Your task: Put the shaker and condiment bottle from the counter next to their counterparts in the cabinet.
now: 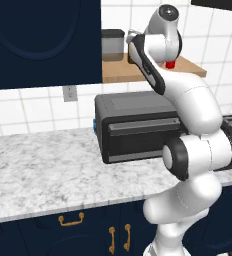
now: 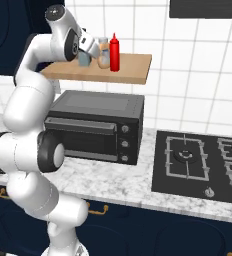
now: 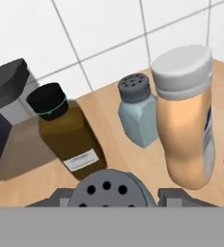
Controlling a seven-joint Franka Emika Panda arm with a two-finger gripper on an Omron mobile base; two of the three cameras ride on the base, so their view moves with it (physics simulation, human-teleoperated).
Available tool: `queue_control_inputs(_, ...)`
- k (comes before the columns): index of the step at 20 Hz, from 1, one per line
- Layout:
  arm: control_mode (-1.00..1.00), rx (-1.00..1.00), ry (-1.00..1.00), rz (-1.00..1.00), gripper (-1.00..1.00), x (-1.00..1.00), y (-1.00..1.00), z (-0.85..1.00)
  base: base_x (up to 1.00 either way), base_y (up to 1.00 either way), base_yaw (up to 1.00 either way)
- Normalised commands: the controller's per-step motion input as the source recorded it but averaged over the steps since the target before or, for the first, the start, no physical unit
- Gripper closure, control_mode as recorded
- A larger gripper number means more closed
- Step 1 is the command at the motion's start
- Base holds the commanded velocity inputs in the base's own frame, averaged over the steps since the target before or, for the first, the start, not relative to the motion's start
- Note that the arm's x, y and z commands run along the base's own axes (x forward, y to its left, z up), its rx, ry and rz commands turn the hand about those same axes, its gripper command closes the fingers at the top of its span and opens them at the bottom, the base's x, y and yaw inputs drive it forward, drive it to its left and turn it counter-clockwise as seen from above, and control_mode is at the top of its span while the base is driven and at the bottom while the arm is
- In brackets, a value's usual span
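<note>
Hand view: jaws grasped the shaker [image 3: 106, 189] over the shelf [image 3: 147, 164], near its twin [image 3: 137, 116] and the tan bottle [image 3: 187, 120]

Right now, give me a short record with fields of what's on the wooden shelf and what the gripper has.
shelf: light wooden shelf board beside the navy wall cupboard
on shelf: slim red squeeze bottle, tan bottle with pale cap, small pale blue-grey shaker, dark brown bottle, grey canister
gripper: shut on a second shaker with a grey perforated cap, over the shelf
below: black toaster oven
</note>
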Motion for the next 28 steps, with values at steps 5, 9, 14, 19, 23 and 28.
queue_control_inputs(5, -1.0, -0.01, 0.0, 0.0, 1.0, 0.25, -0.01, -0.28, 0.0, 0.0, 0.0)
queue_control_inputs(9, -1.0, 0.0, 0.0, 0.0, 1.0, 0.43, 0.0, 0.0, 0.0, 0.0, 0.0)
queue_control_inputs(14, -1.0, 0.0, 0.0, 0.0, 1.0, 0.55, 0.0, 0.0, 0.0, 0.0, 0.0)
queue_control_inputs(19, -1.0, 0.0, 0.05, -0.01, 1.0, 0.33, -0.05, 0.0, 0.0, 0.0, 0.0)
queue_control_inputs(23, -1.0, 0.0, 0.05, -0.02, 1.0, 0.0, 0.0, -0.05, 0.0, 0.0, 0.0)
queue_control_inputs(28, -1.0, 0.0, 0.04, -0.04, -1.0, 0.04, 0.05, -0.06, 0.0, 0.0, 0.0)
